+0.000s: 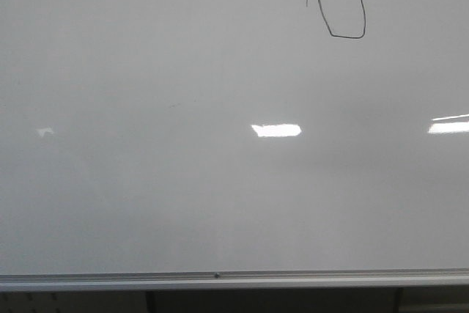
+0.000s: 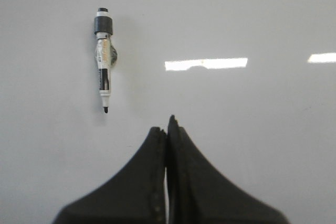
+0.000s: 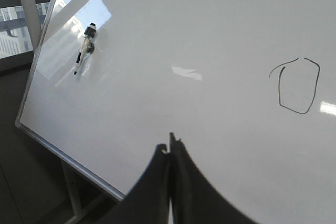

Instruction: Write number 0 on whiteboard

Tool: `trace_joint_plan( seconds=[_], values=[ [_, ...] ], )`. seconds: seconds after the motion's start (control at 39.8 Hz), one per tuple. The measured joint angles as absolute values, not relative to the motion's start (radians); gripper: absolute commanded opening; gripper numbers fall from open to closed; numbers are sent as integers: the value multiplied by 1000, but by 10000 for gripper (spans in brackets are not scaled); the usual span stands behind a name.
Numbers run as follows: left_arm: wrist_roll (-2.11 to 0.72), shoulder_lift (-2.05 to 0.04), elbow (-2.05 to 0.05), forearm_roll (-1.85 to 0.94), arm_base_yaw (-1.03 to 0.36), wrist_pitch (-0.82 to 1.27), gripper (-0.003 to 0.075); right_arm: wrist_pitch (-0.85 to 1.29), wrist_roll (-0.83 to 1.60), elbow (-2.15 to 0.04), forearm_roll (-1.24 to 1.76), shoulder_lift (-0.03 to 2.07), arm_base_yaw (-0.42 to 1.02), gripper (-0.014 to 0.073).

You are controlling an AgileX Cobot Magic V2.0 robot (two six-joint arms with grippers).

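The whiteboard [image 1: 183,181] fills the front view, with its silver rail along the bottom. The number 0 [image 1: 343,6] is a thin black angular oval at the board's upper right; it also shows in the right wrist view [image 3: 298,86]. A marker [image 2: 104,56] clings to the board, tip down, up and left of my left gripper [image 2: 167,125], which is shut and empty. The marker also shows in the right wrist view [image 3: 85,45], far from my right gripper [image 3: 170,142], which is shut and empty. Neither gripper shows in the front view.
Bright light reflections [image 1: 276,130] lie on the board. The silver bottom rail [image 1: 220,278] and the board's stand leg [image 3: 71,192] show below. The board's metal side frame [image 3: 29,72] and windows are at the far side in the right wrist view.
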State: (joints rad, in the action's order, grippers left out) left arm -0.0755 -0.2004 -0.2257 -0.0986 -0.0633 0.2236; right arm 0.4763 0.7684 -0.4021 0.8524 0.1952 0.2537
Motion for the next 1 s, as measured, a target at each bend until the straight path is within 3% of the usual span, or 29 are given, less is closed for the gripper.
trace_joint_plan(
  seconds=[0.2, 1.0],
  values=[
    [-53, -1, -72, -92, -17, 213, -20, 476, 768, -402, 852, 195, 254, -69],
    [-30, 3, 6, -62, 37, 167, -20, 476, 768, -402, 854, 194, 254, -69]
  ],
)
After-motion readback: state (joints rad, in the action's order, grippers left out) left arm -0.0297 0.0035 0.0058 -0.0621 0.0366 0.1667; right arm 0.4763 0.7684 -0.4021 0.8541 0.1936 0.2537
